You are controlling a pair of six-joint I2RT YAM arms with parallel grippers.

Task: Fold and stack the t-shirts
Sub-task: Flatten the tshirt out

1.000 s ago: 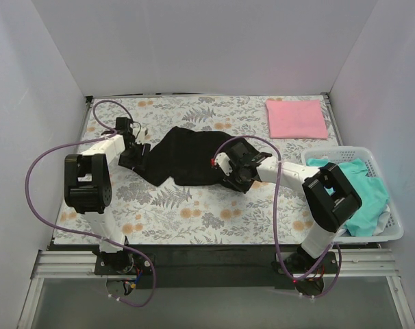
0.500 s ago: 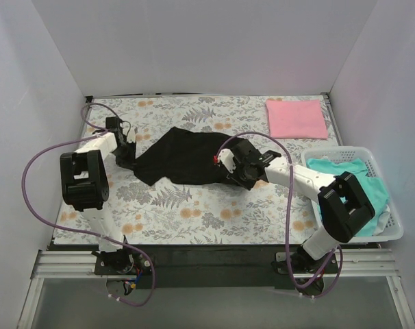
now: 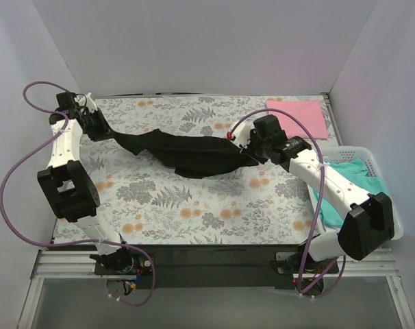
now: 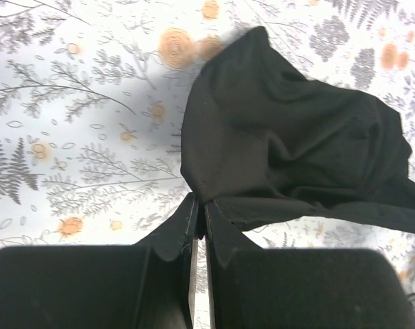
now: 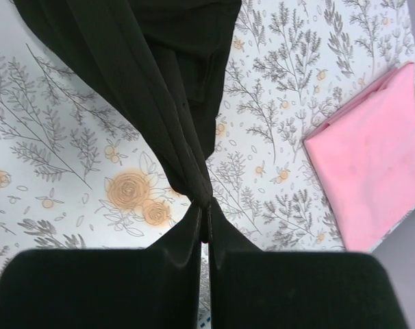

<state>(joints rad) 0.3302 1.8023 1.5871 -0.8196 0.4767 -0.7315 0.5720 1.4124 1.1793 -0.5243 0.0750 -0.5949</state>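
Both arms risen, two pincers (image 3: 92,124) (image 3: 252,152) each pinching one black shirt (image 3: 187,152); one pink shirt (image 3: 300,116), one teal (image 3: 358,181).

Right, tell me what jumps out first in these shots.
The black t-shirt stands out: it is stretched across the middle of the floral table cloth, pinched at one end by the left gripper and at the other by the right gripper. A folded pink t-shirt lies at the far right corner, and a teal t-shirt fills the white basket on the right.
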